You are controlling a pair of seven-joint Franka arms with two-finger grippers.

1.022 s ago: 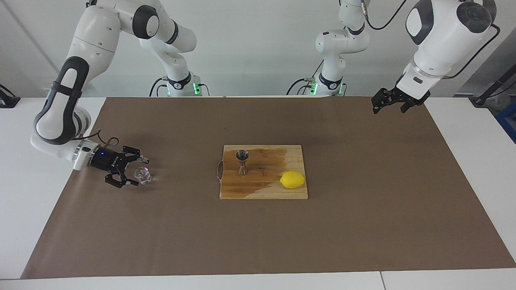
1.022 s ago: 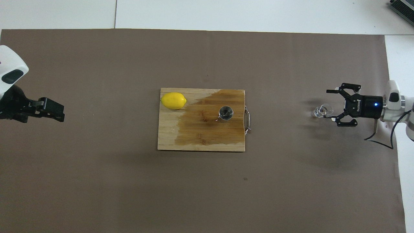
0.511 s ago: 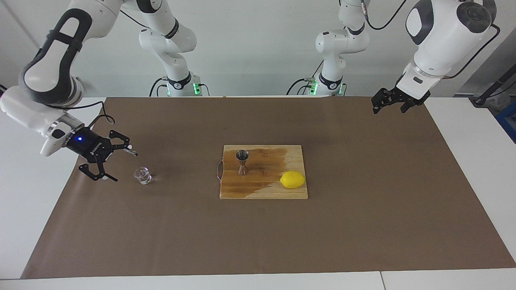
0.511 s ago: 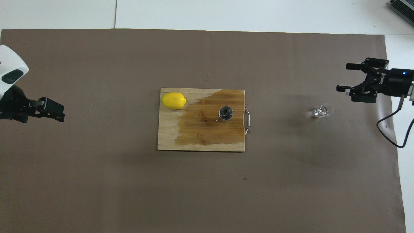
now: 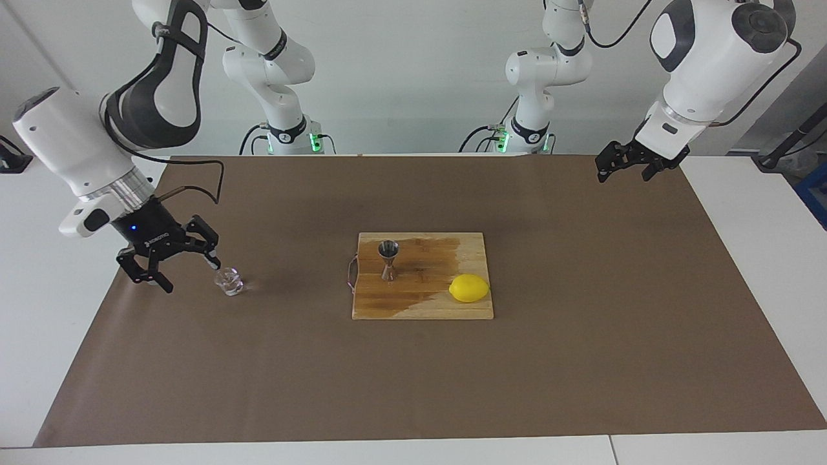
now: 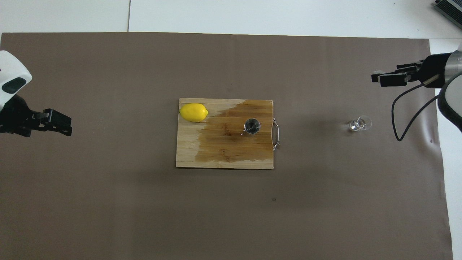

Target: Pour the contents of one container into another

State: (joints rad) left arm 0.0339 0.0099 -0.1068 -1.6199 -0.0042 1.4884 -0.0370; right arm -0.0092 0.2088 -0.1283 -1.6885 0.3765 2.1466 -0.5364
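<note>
The right arm is cut off at the edge of the overhead view, so only its claw (image 6: 388, 77) shows there; the facing view shows that claw (image 5: 183, 268) raised over the brown mat (image 5: 581, 361), close by the tumbler (image 5: 229, 282), its fingers spread wide and holding nothing. The left claw (image 5: 621, 166) waits over the mat's edge at its own end of the surface (image 5: 762, 232), also spread wide and empty.

The tumbler (image 6: 360, 124) stands upright on the mat toward the right arm's end, well apart from the board (image 5: 423, 303). It is clear glass, and whether anything is in it is too hard to make out. The jigger (image 5: 388, 258) stands upright on the board (image 6: 187, 151), near its handle end, on a dark, wet-looking patch of the wood. Its upper cup (image 6: 252, 125) faces up; any contents cannot be told. A lemon (image 5: 469, 288) lies on the board's pale corner toward the left arm's end.
</note>
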